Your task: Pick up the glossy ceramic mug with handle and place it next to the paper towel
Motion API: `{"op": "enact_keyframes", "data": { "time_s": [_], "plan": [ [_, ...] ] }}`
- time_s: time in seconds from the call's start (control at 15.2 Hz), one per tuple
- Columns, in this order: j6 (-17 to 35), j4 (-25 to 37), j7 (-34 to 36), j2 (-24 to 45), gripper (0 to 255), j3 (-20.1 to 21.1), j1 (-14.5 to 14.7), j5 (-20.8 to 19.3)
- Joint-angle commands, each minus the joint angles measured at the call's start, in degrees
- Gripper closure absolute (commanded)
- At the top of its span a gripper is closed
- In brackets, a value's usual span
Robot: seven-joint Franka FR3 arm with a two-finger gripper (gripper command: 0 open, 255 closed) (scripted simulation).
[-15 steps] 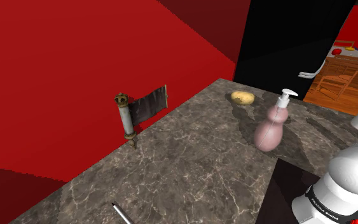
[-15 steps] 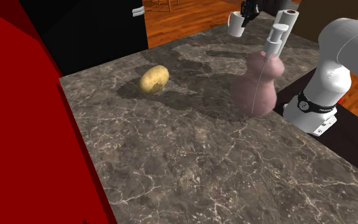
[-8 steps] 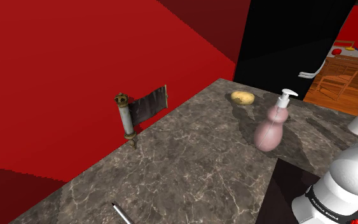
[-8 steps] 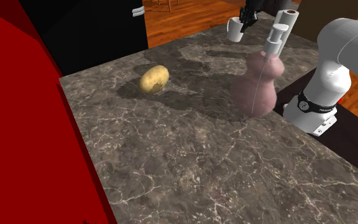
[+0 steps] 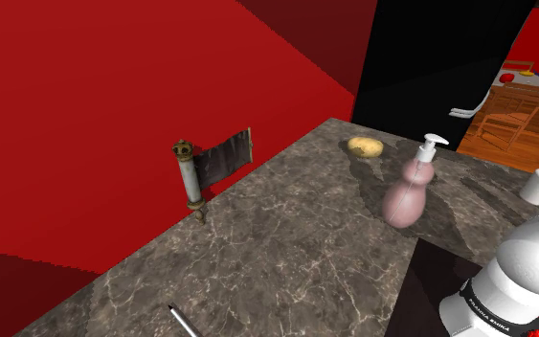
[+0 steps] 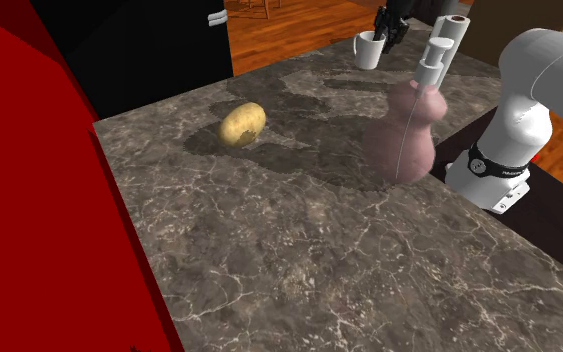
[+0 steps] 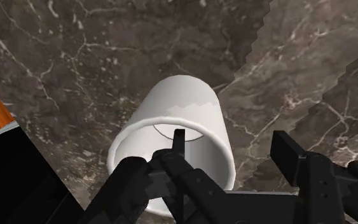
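The white mug [image 6: 368,48] is at the tabletop's [image 6: 299,250] far edge, the tool [image 6: 389,22] open over its wall from above, one finger inside the rim. It looks like the grasp: next, close the fingers on the mug, then set it upright beside the paper towel roll [image 6: 449,30] at its 3 o'clock and let go. The arm [image 6: 539,70] arches over from 4 o'clock, wrist pointing down.

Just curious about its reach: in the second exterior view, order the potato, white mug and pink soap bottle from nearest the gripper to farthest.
1. White mug, at the gripper.
2. Pink soap bottle, mid-counter.
3. Potato, toward that view's left.
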Motion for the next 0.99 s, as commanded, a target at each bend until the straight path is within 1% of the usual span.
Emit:
{"op": "enact_keyframes", "data": {
  "time_s": [0.0, 0.2, 0.33, 0.46, 0.92],
  "plan": [
    [0.00, 0.00, 0.00, 0.00, 0, 0.00, 0.00, 0.00],
    [0.00, 0.00, 0.00, 0.00, 0, 0.00, 0.00, 0.00],
    [-4.35, 1.34, 0.13, -2.03, 0, 4.92, -3.79, 0.19],
    [-8.20, 2.80, 0.22, -3.77, 0, 8.56, -6.29, 0.44],
    [-8.21, 2.81, 0.24, -3.80, 0, 8.55, -6.27, 0.41]
  ]
}}
